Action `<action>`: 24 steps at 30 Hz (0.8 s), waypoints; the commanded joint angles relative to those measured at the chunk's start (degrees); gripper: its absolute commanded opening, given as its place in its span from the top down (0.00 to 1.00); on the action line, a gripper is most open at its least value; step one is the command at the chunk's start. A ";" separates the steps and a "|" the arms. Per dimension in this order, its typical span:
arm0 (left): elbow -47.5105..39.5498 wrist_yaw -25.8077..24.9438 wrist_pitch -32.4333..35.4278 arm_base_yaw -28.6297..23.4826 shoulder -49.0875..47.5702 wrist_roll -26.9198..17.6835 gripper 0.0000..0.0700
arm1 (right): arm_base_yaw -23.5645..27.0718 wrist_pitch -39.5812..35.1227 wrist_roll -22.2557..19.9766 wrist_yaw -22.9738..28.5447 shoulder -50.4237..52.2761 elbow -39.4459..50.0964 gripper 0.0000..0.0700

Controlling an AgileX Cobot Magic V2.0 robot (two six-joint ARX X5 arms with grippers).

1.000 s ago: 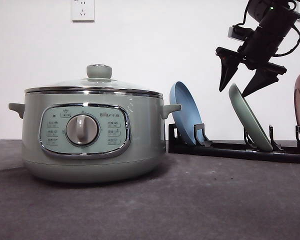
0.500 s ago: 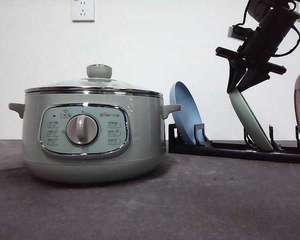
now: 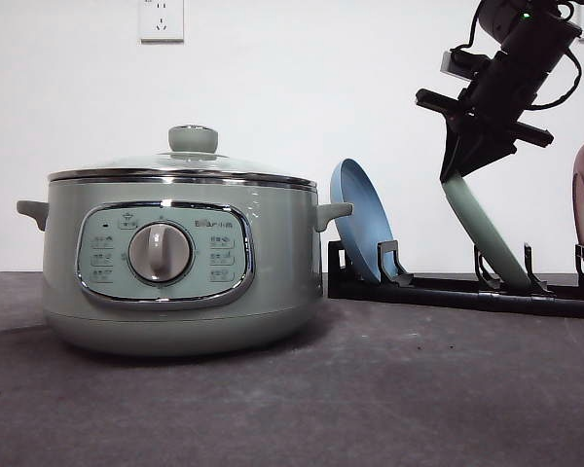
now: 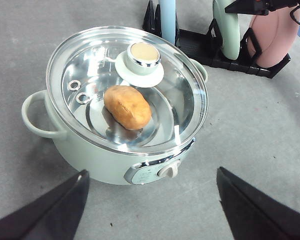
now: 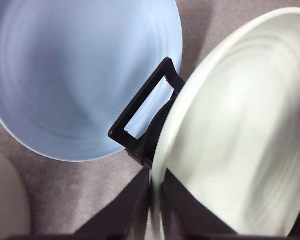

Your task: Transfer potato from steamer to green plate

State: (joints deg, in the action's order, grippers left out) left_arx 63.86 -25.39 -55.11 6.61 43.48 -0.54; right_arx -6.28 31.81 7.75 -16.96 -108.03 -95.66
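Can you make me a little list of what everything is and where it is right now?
potato: smooth orange-brown oval potato inside the steamer
steamer: round sage-green electric steamer, glass lid on
green plate: pale mint-green round plate standing in the black rack
blue plate: leaning in the same rack
right gripper: shut on the green plate's rim
left gripper: open, in front of the steamer

potato (image 4: 127,106) inside lidded steamer (image 4: 115,115)

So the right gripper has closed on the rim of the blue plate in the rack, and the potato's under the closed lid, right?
Not quite. The right gripper is shut on the green plate, not the blue plate; the front view shows its fingers pinching the green rim, with the blue one standing apart in the rack. The rest holds: the potato lies in the steamer under the closed glass lid.
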 commanded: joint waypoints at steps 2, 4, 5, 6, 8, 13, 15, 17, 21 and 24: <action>1.44 -0.17 0.43 0.11 0.31 -0.31 0.26 | -0.40 -1.96 0.74 -1.79 1.14 -2.14 0.99; 1.44 -0.19 0.45 0.11 0.31 -0.31 0.26 | -0.75 -2.62 1.24 -2.69 2.27 -2.64 0.99; 1.44 -0.19 0.47 0.11 0.31 -0.32 0.26 | -1.00 -2.79 1.25 -2.76 2.86 -2.90 0.99; 1.44 -0.17 0.48 0.11 0.31 -0.32 0.26 | -1.27 -2.89 1.24 -2.75 3.44 -3.20 0.99; 1.44 -0.17 0.52 0.11 0.31 -0.32 0.26 | -1.77 -2.94 1.22 -2.76 4.43 -4.08 0.99; 1.44 -0.17 0.63 0.11 0.31 -0.31 0.26 | -3.07 -1.86 1.20 -3.50 6.42 -7.26 0.99; 1.44 -0.17 0.63 0.11 0.31 -0.31 0.26 | -3.74 -0.66 0.86 -3.70 7.29 -8.43 0.99; 1.44 -0.17 0.63 0.11 0.31 -0.31 0.26 | -4.64 1.11 0.07 -3.65 8.43 -9.49 0.99; 1.44 -0.17 0.70 0.11 0.31 -0.33 0.26 | -6.74 5.86 -2.84 -2.92 11.31 -11.08 0.99; 1.44 -0.17 0.74 0.11 0.33 -0.33 0.26 | -8.78 9.75 -5.88 -0.35 14.47 -11.17 0.99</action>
State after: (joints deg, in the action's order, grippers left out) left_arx 63.86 -25.39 -55.05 6.61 43.48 -0.54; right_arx -14.32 41.78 5.14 -17.86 -94.58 -104.64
